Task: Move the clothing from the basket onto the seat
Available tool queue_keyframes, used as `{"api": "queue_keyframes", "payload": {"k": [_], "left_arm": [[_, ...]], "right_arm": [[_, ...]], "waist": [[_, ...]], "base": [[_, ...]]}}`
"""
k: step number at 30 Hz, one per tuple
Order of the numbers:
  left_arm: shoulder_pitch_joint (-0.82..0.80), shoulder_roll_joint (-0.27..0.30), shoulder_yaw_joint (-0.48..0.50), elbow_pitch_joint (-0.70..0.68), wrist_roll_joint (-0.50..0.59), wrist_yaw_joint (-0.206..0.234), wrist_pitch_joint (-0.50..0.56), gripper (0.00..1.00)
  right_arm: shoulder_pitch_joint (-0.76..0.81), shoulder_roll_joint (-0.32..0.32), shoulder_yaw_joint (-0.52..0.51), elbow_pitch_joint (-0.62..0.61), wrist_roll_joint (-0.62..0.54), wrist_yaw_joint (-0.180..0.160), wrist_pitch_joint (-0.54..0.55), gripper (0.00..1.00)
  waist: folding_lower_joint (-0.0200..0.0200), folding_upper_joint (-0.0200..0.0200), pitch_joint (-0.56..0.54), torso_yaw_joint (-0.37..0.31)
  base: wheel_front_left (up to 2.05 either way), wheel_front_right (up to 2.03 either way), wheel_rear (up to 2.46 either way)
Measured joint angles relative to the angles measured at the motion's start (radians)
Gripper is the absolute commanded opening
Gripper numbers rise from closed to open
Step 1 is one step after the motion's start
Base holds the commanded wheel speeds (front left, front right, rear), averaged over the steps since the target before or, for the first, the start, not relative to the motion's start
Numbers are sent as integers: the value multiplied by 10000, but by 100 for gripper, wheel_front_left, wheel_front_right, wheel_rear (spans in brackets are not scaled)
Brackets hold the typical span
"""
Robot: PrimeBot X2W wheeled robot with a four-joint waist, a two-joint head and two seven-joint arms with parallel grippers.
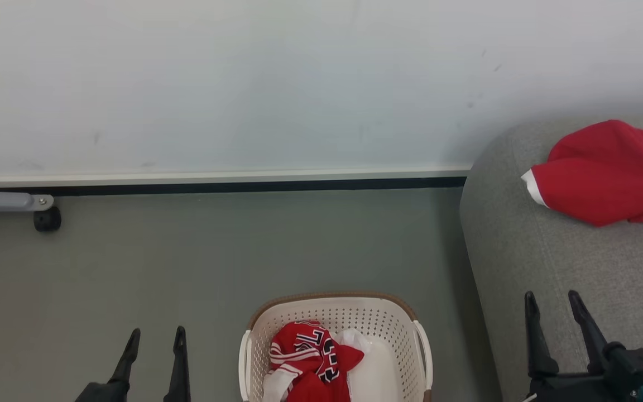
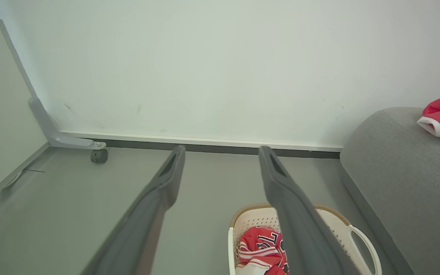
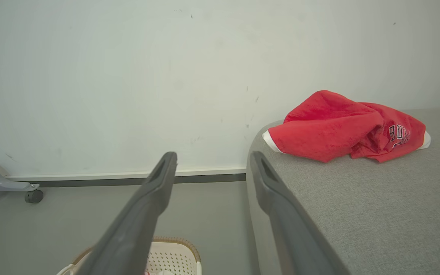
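Note:
A cream perforated basket (image 1: 388, 324) with a brown rim stands on the floor at bottom centre. Inside it lies crumpled red clothing (image 1: 310, 357) with white stripes and dark lettering, over something white. A second red piece (image 1: 606, 176) lies on the grey seat (image 1: 550, 262) at the right; it appears again as the red piece (image 3: 342, 128) in the right wrist view. My left gripper (image 1: 154, 335) is open and empty over the floor, left of the basket. My right gripper (image 1: 553, 298) is open and empty above the seat's front left part. The basket (image 2: 338, 221) and clothing (image 2: 260, 244) show between my left fingers.
A white wall with a dark baseboard (image 1: 215, 185) runs behind the grey floor. A grey metal leg with a black caster (image 1: 47, 219) stands at the far left. Open floor lies between the basket and the wall.

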Motion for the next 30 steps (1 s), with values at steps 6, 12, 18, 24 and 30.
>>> {"api": "queue_keyframes", "payload": {"k": [6,12,18,24,30], "left_arm": [[-922,-253,-516,458,198,-215,0,100],[-1955,-708,-1133,1166,487,-314,4,100],[-2978,-955,-1682,2203,757,-504,171,100],[-3992,-1149,-1960,3244,844,-564,326,100],[-4800,-1220,-2226,4195,957,-560,502,100]], "right_arm": [[-567,-194,-178,-336,-69,0,0,100],[-1042,-360,-253,-723,-159,2,-2,100],[-1779,-499,-345,-1143,-234,2,-50,100],[-2611,-518,-297,-1593,-430,25,-73,100],[-3186,-548,-240,-2008,-516,46,-73,100]], "waist": [[1,0,730,-52],[3,1,1554,-144],[3,1,2409,-318],[4,2,3272,-563],[3,2,4149,-829]], "base": [[0,0,0],[0,0,0],[0,0,0],[0,0,0],[0,0,0]]}}
